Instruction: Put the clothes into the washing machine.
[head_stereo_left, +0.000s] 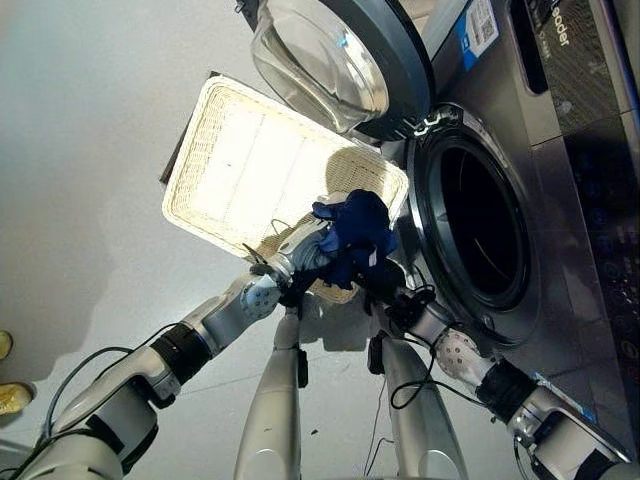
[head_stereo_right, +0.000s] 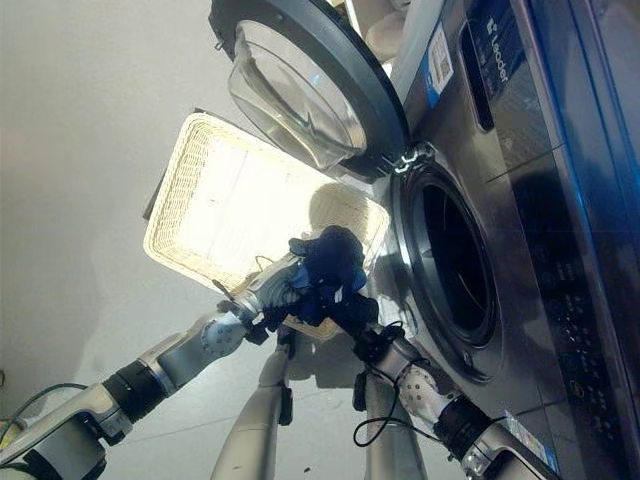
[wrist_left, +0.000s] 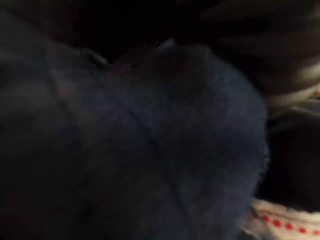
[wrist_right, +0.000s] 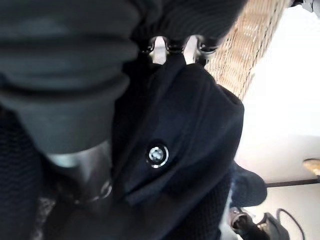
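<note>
Gripping a dark blue garment (head_stereo_left: 352, 232) from both sides, the left hand (head_stereo_left: 296, 258) and right hand (head_stereo_left: 385, 285) hold it bunched over the wicker basket's (head_stereo_left: 230, 160) near edge, just beside the washing machine's open drum (head_stereo_left: 478, 225).

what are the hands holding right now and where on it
A bunched dark blue garment, held between the left hand and right hand over the basket. The cloth hides the fingers, so the exact hold cannot be told.
</note>
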